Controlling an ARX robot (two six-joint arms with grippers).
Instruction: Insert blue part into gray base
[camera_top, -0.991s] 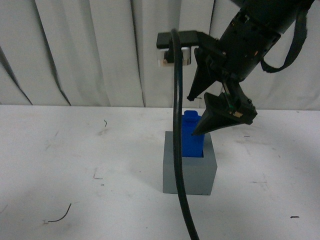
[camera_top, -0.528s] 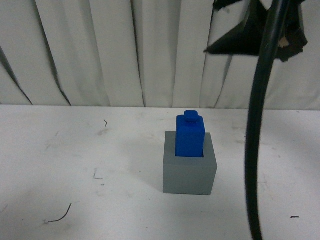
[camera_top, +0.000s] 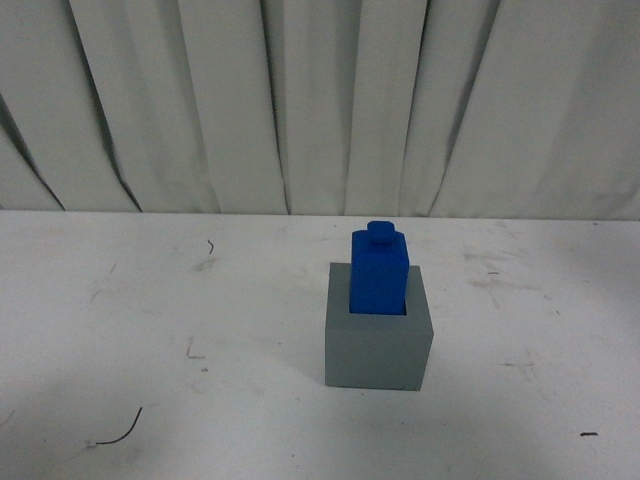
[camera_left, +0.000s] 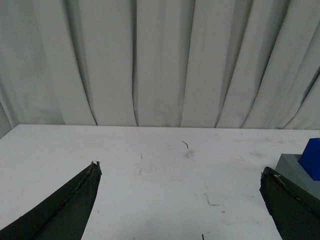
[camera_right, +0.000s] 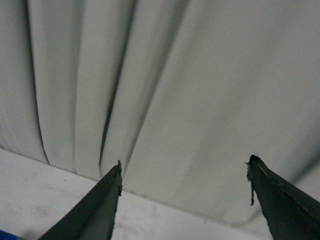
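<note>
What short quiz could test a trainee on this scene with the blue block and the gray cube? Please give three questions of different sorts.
1. True or false: the bright blue rectangular block stands upright in the recess of the matte gray cube.
2. Which state fits the left gripper? A) shut on the block B) open, holding nothing
3. Fill in: the right gripper faces mostly the pleated white ____.

Key: 1 true; 2 B; 3 curtain.
</note>
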